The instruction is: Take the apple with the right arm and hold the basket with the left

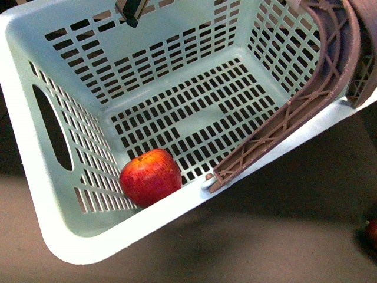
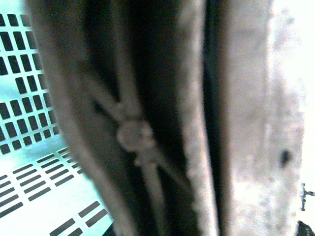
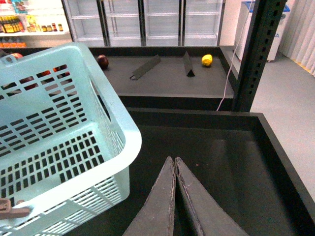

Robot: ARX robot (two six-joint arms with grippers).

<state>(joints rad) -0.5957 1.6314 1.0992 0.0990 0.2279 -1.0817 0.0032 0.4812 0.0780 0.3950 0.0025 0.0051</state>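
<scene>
**Apple in tilted basket; right gripper closed, empty**

The apple (image 1: 151, 177) lies in the lower left corner of the tilted basket (image 1: 23, 165), against its near wall. The right gripper (image 3: 174, 160) is pressed together, holding nothing, over a dark shelf (image 3: 231, 157) beside the basket. The left wrist view is filled by a blurred gripper finger; I cannot tell the left gripper's state.

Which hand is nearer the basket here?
Left. The left hand is at the basket's far wall, with a gripper finger filling its wrist view. The right hand, shut, is outside the basket, apart from its wall.
</scene>
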